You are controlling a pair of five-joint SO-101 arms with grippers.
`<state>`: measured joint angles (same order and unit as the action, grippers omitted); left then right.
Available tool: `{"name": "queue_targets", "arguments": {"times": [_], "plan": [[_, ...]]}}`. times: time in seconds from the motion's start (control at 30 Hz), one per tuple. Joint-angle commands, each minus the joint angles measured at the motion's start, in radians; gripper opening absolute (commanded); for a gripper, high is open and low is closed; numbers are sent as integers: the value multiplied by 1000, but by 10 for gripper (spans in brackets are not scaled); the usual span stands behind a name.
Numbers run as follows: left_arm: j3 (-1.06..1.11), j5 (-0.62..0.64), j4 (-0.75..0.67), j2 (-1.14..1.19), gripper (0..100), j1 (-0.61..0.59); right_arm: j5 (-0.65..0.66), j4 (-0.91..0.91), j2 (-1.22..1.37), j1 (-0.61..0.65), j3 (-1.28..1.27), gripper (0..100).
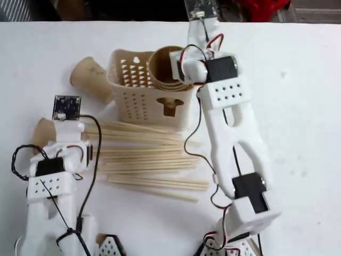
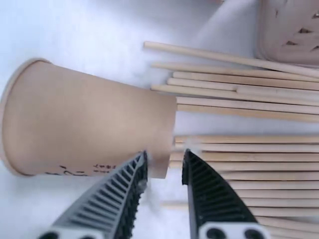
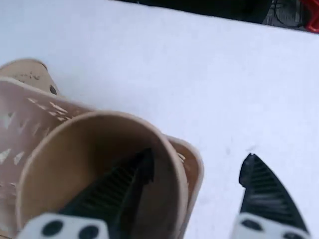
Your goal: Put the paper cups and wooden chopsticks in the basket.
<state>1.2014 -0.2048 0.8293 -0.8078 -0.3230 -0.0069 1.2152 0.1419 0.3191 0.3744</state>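
A tan paper cup [image 2: 84,124] lies on its side on the white table, base towards the wooden chopsticks [image 2: 249,99]. My left gripper [image 2: 164,158] is open a little, its jaws straddling the lower corner of that cup's base. The same cup [image 1: 41,133] shows beside the left arm. A cream perforated basket [image 1: 133,101] stands at the back with a second cup [image 1: 166,65] upright in it. My right gripper [image 3: 198,157] is open wide over the basket's corner. One of its fingers [image 3: 119,184] is inside this cup [image 3: 75,154] and the other is outside.
A third cup [image 1: 89,79] lies on its side against the basket's left wall. Many chopsticks [image 1: 149,160] fan out between the two arms in front of the basket. Bare white table stretches to the right of the right arm.
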Motion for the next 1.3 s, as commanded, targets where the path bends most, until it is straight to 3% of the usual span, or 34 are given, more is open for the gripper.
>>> {"name": "queue_targets", "arguments": {"times": [0.0, 0.2, 0.43, 0.53, 0.67, 0.83, 1.03, 1.17, 1.27], "plan": [[5, -9, -17, -2, 132, 13, -2, -18, 18, -16, -21, 284], [5, -8, -17, 1, 132, 13, -2, -16, 53, -15, -28, 284], [-2, -3, -17, -2, 132, 12, -2, 177, -156, -13, -29, 279], [-28, -6, -6, -4, 133, 10, 20, 265, -269, -7, -34, 185], [-124, -3, 89, -4, 134, 13, 141, 367, -404, -8, -37, 6], [-417, -6, 327, -4, 135, -19, 236, 506, -550, -5, -64, 15], [-799, -11, 566, 5, 155, -122, 250, 496, -746, -7, -400, 16], [-845, -11, 614, 5, 248, -268, 325, 418, -901, -13, -744, 17], [-833, -71, 606, 7, 258, -360, 353, 309, -1069, -8, -1023, 16]]}}
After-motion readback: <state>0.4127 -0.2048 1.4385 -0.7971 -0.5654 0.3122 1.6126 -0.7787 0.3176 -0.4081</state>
